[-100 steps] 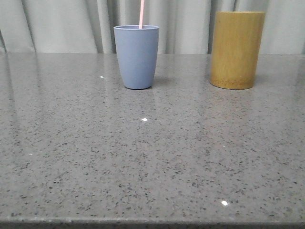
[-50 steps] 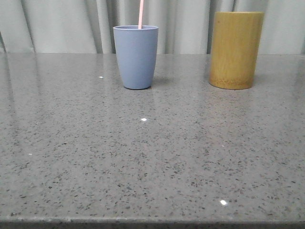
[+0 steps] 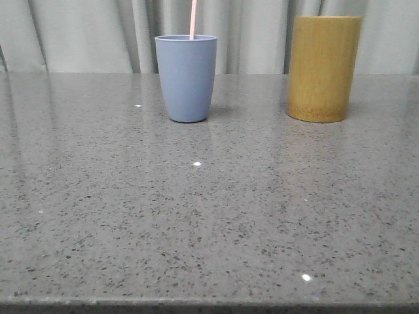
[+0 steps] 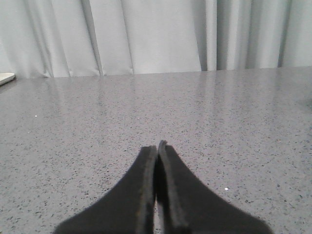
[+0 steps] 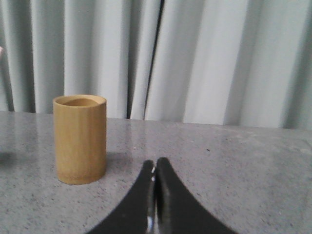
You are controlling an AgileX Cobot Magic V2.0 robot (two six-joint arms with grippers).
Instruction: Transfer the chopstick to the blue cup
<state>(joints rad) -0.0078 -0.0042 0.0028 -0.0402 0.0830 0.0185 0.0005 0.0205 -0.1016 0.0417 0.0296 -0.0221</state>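
The blue cup (image 3: 186, 77) stands upright on the grey speckled table, at the back and left of centre in the front view. A pale pink chopstick (image 3: 193, 18) sticks up out of it and runs past the frame's top. Neither gripper shows in the front view. My left gripper (image 4: 157, 146) is shut and empty, low over bare table, with no cup in its view. My right gripper (image 5: 155, 163) is shut and empty, a little short of and beside the bamboo cylinder (image 5: 80, 139).
The yellow-brown bamboo cylinder (image 3: 325, 68) stands upright at the back right of the table, apart from the blue cup. Grey curtains hang behind the table. A pale flat object (image 4: 6, 78) shows at one edge of the left wrist view.
The front view has shifted very slightly, so both cups sit a few pixels further left. Nothing on the table has moved.
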